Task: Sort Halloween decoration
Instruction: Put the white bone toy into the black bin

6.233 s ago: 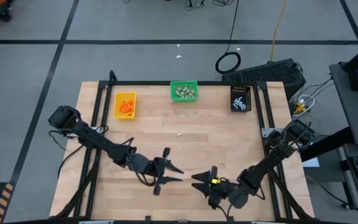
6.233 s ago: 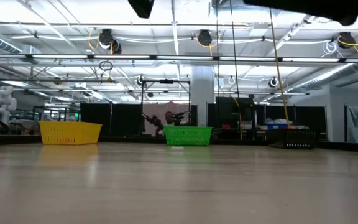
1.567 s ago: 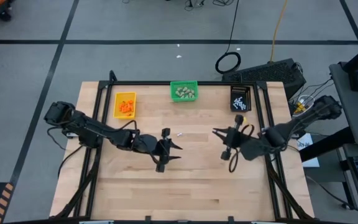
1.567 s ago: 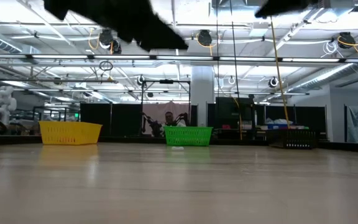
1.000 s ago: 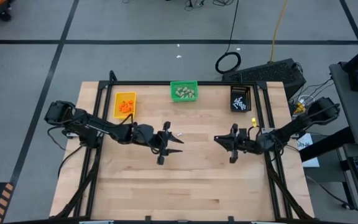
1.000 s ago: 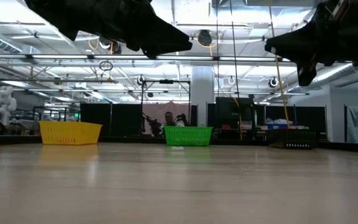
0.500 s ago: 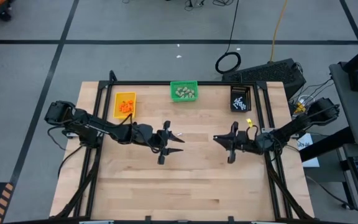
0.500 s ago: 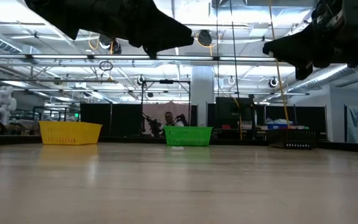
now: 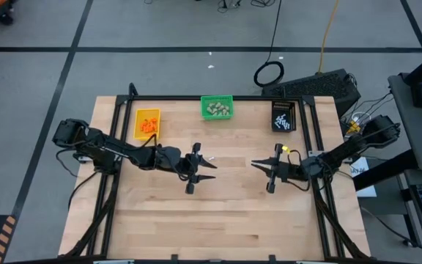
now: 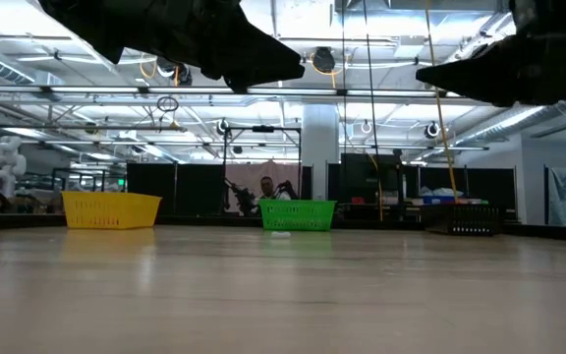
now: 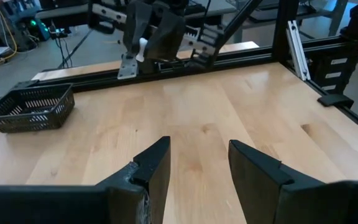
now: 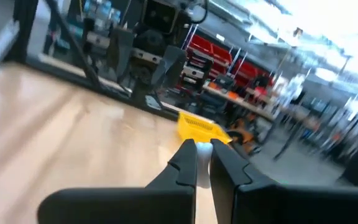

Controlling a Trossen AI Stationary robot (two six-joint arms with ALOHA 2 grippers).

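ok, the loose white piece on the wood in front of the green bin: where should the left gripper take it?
Take the white piece across its middle, coming straight down from above. It lies flat and low on bare table, short of the green bin, so a side approach probably finds nothing to catch. Its long axis is too small to tell. The left gripper is open high above the table.

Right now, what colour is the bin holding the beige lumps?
Green. The middle bin along the far edge, clearest in the high view.

Yellow bin (image 9: 147, 123): bright orange bits (image 9: 149, 125). Green bin (image 9: 217, 108): beige-grey lumps (image 9: 217, 109). Black bin (image 9: 283, 116): white sticks (image 9: 283, 119). Tabletop (image 9: 226, 213): pale wood, black frame. Arms dark.
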